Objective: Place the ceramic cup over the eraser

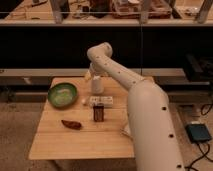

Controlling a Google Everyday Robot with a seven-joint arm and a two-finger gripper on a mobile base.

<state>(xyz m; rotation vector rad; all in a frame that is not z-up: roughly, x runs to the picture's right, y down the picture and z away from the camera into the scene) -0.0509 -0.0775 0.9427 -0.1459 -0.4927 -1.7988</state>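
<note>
The ceramic cup (97,85) is a plain white tapered cup standing at the back middle of the wooden table (55,142). My gripper (93,75) hangs from the white arm right at the cup's top and hides its rim. The eraser (98,112) is a small dark block standing upright near the table's middle, in front of the cup and apart from it.
A long white box with dark marks (100,100) lies between the cup and the eraser. A green bowl (62,95) sits at the left. A brown object (71,124) lies front left. My arm covers the table's right side. Dark shelving stands behind.
</note>
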